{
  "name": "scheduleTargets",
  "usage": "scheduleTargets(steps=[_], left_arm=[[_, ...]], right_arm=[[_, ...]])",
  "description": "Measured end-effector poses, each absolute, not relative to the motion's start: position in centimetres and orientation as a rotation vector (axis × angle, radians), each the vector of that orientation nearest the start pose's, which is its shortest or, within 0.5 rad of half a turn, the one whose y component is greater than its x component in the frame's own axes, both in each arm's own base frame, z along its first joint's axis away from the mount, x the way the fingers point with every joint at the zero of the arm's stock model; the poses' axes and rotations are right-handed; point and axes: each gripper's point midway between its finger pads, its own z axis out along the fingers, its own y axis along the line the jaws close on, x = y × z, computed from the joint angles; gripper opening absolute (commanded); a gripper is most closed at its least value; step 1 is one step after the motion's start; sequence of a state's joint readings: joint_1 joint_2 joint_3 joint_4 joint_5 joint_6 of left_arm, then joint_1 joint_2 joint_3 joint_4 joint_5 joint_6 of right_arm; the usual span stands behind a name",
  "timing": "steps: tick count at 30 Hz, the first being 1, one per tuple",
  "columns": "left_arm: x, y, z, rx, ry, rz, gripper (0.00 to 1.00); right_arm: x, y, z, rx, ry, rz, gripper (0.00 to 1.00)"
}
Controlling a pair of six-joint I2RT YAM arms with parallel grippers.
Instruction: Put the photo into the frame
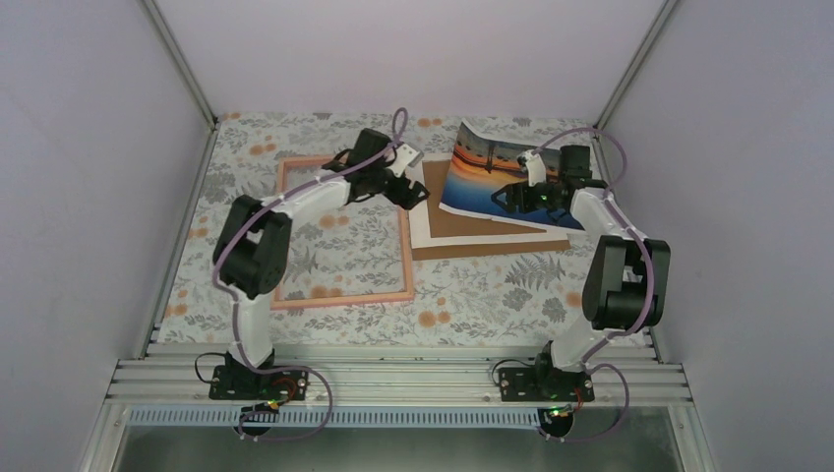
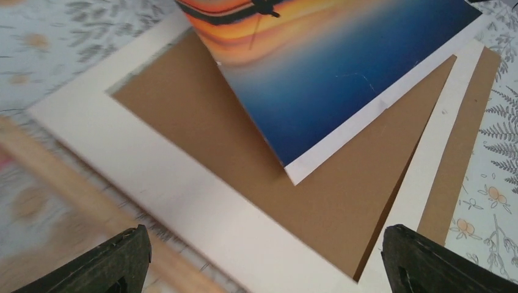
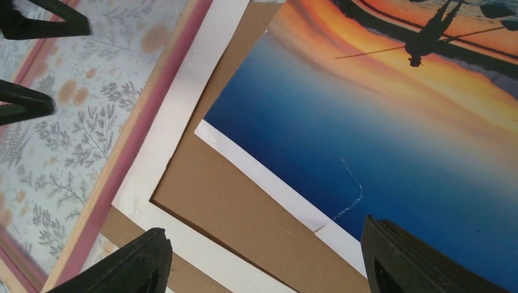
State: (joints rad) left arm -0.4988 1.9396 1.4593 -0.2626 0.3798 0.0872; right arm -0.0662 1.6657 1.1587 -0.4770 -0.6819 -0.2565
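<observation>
Pink and thin-railed, the frame point(image 1: 340, 298) lies flat on the left half of the flowered worktop point(image 1: 472, 295), the pattern showing through its middle and nothing in it; the photo point(image 1: 497, 172) — orange sunset over blue water — sits to its right, picture side up and askew on a white mat point(image 1: 425, 224) and a brown backing board point(image 1: 492, 239), its far edge curling up off the stack; to my eye the job is at the pick-up step, the print not yet lifted; the right end effector point(image 3: 264, 232) hangs well above the print's blue part, near its front edge, with its fingers spread wide and nothing between them, and the left end effector point(image 2: 267, 241) hovers over the mat beside the frame's right rail, likewise released and empty; the next move, I'd judge, calls for the right fingers to catch an edge of a thin, floppy sheet — the white margin or the curled far edge looks the easiest purchase — then carry it leftward and lay it square inside the rails; in the way are the left arm, stretched across the frame's opening, and the mat, which touches or overlaps the right rail, I cannot tell which; a careless pinch could drag mat and board along with the print
</observation>
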Motion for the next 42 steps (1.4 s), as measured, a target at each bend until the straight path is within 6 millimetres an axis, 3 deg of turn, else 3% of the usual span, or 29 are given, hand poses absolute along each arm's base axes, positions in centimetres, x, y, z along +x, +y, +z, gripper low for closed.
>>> scheduleTargets(steps=[5, 9, 13, 15, 20, 24, 29, 42], left_arm=[[42.6, -34.7, 11.2, 0.946, 2.194, -0.702, 0.93], [39.4, -37.7, 10.5, 1.180, 2.080, -0.654, 0.92], [36.1, -39.2, 8.9, 1.412, 1.968, -0.566, 0.88], [35.0, -39.4, 8.0, 1.516, 1.920, -0.516, 0.83], [34.8, -38.6, 6.3, 1.627, 1.854, -0.349, 0.76], [34.1, -37.6, 3.6, 1.705, 1.805, -0.164, 0.72], [34.0, -38.2, 4.7, 1.704, 1.674, 0.000, 0.67], [33.5, -38.3, 4.2, 1.735, 1.462, 0.300, 0.48]], right_arm=[[40.1, 7.5, 13.3, -0.512, 2.349, 0.665, 0.77], [38.9, 7.0, 12.6, -0.546, 2.367, 0.629, 0.76], [37.7, 6.8, 11.8, -0.563, 2.390, 0.631, 0.76], [37.4, 6.7, 11.6, -0.570, 2.396, 0.633, 0.76], [37.1, 6.8, 11.2, -0.578, 2.406, 0.638, 0.75], [36.8, 6.8, 11.1, -0.586, 2.404, 0.635, 0.75], [36.7, 6.8, 11.1, -0.588, 2.403, 0.635, 0.74], [36.4, 6.8, 11.1, -0.588, 2.393, 0.627, 0.72]])
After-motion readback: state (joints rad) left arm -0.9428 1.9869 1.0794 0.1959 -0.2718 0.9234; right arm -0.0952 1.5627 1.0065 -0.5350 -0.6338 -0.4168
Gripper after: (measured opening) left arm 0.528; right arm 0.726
